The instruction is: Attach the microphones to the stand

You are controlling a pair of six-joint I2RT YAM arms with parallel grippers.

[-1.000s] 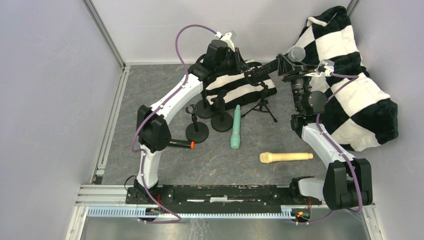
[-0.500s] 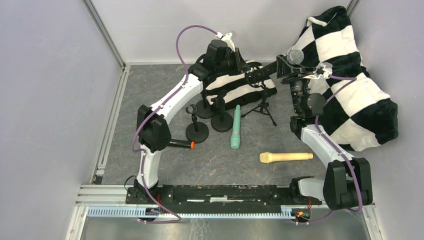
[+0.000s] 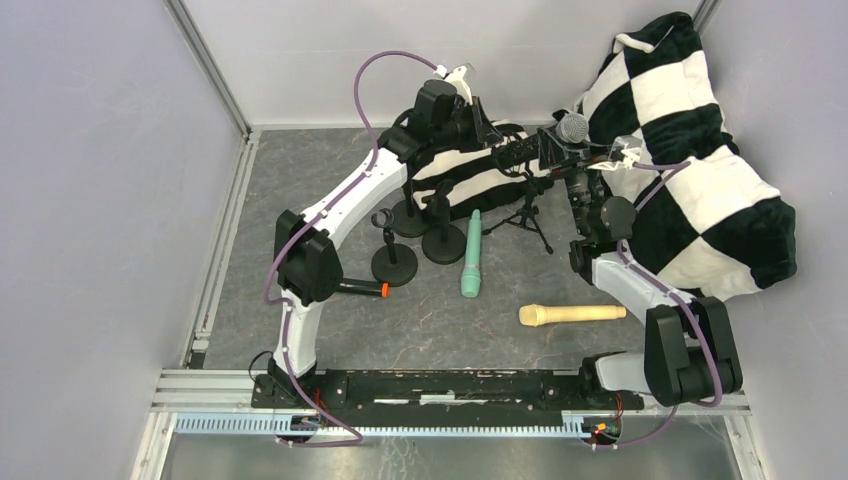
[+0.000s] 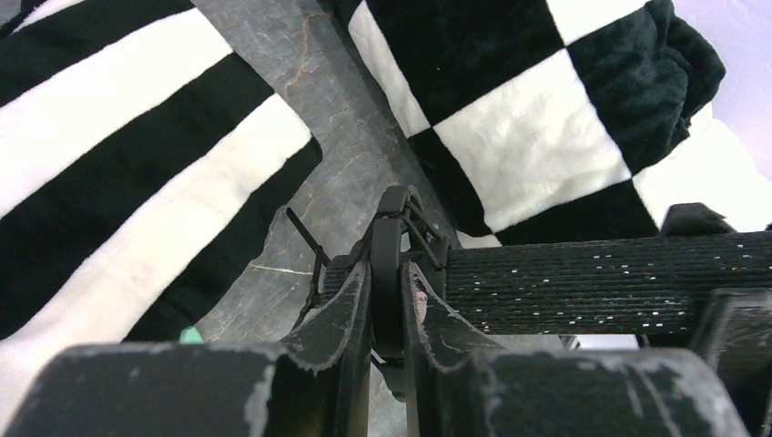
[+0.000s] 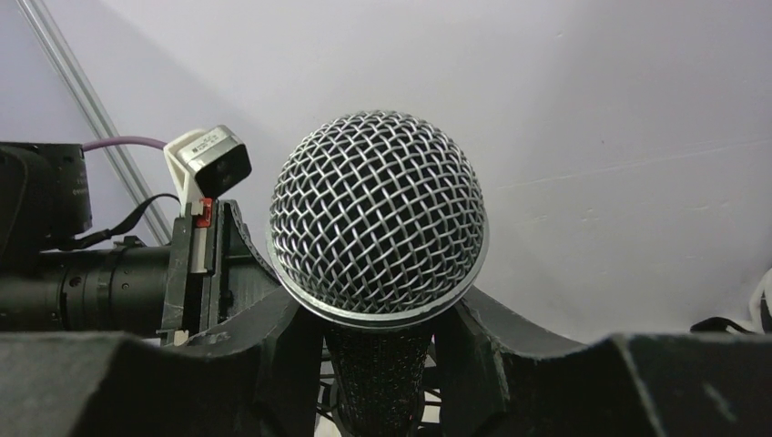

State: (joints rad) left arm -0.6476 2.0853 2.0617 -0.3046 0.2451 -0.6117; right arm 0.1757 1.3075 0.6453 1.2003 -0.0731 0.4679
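Observation:
My right gripper is shut on the black microphone just below its silver mesh head, high at the back. Its black body reaches left to the tripod stand. My left gripper is shut on that stand's thin black clip, right beside the microphone's body. On the floor lie the mint green microphone, the cream-yellow one, and the black one with the orange ring, half hidden behind my left arm.
Three round-based stands are grouped left of the tripod. A striped black-and-white cloth lies behind them. A big checkered plush blanket fills the back right corner. Walls close in on the left and the back.
My right gripper has carried the mesh-head microphone left and slightly down, toward the tripod stand's clip. My left gripper's fingers have closed on the clip.

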